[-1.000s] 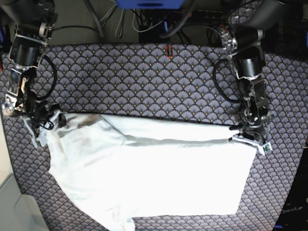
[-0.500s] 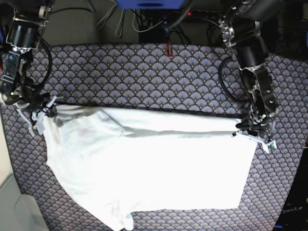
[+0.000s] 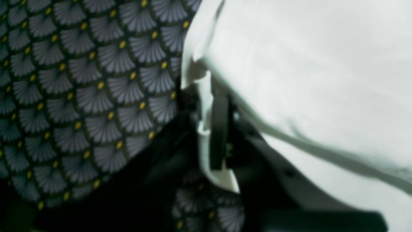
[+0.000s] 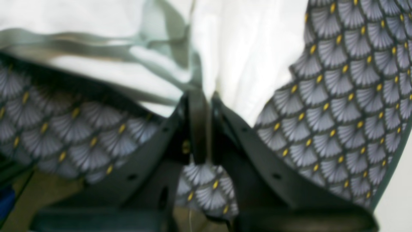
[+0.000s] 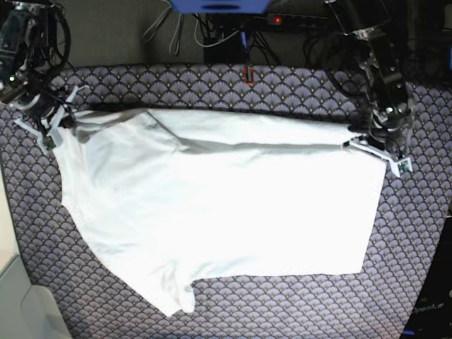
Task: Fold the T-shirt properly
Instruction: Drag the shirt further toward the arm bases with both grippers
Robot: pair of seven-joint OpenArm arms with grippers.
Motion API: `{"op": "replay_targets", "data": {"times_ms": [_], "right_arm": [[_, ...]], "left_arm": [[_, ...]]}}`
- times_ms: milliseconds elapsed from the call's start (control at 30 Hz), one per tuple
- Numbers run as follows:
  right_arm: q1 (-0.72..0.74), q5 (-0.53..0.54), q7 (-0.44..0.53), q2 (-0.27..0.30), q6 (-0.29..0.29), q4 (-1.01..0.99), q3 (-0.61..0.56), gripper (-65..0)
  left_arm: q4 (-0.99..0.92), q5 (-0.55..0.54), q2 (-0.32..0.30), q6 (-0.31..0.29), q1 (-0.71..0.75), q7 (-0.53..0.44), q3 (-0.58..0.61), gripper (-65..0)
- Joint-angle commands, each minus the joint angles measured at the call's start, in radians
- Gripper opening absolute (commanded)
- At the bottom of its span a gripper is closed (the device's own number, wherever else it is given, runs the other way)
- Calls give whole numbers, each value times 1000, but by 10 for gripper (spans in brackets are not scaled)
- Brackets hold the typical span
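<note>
The white T-shirt (image 5: 226, 205) lies spread over the patterned table, its far edge pulled taut between both grippers. My left gripper (image 5: 378, 148) is at the right of the base view, shut on the shirt's far right corner. In the left wrist view the dark fingers (image 3: 219, 129) pinch a fold of the T-shirt (image 3: 305, 64). My right gripper (image 5: 53, 123) is at the left of the base view, shut on the far left corner. In the right wrist view its fingers (image 4: 196, 125) clamp the T-shirt (image 4: 251, 48). A sleeve hangs at the near left (image 5: 176, 296).
The table wears a grey fan-patterned cover (image 5: 296, 92) with yellow dots. Cables and a blue box (image 5: 219, 6) run along the far edge, with a small red object (image 5: 247, 74) beside them. A pale surface (image 5: 14, 296) borders the near left corner.
Both grippers have moved toward the far side of the table, taking the shirt's far edge with them. The whole shirt has slid farther away and is stretched flatter.
</note>
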Motion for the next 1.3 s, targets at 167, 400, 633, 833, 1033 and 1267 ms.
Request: {"op": "replay_targets", "data": {"times_ms": [167, 400, 633, 833, 1033, 1267], "right_arm": [[-117, 2, 14, 16, -1, 63, 10, -650], [-181, 2, 57, 16, -1, 63, 10, -650], [-183, 0, 9, 15, -1, 63, 48, -649], [-175, 2, -25, 15, -1, 64, 128, -522], [-175, 2, -20, 15, -1, 64, 145, -373], [-177, 2, -18, -4, -1, 83, 145, -370]], "left_arm": [[103, 8, -16, 6, 118, -14, -6, -644], [143, 8, -20, 6, 184, -16, -9, -644], [141, 8, -20, 6, 184, -14, -9, -612], [152, 7, -20, 4, 199, -14, -3, -424], [161, 7, -20, 4, 202, -14, -3, -408], [195, 7, -20, 4, 227, -14, -3, -408]]}}
